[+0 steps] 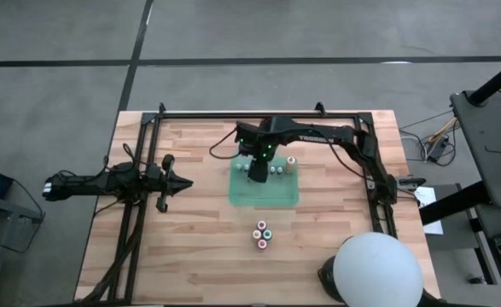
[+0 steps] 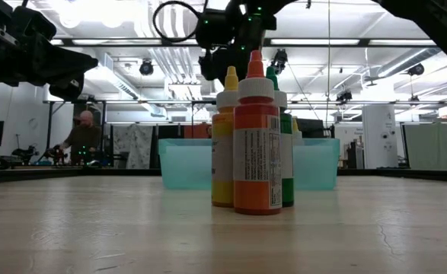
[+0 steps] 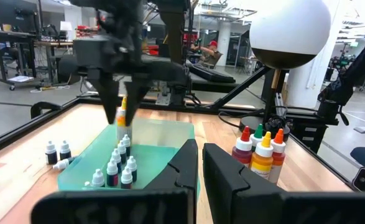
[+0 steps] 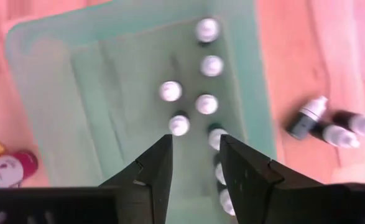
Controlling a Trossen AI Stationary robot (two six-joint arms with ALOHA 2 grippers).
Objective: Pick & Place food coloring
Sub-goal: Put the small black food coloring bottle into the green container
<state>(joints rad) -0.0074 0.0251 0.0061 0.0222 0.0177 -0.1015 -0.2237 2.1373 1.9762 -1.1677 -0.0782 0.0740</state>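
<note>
Tiny capped bottles (image 4: 206, 103) upright in green bin (image 4: 58, 74).
</note>
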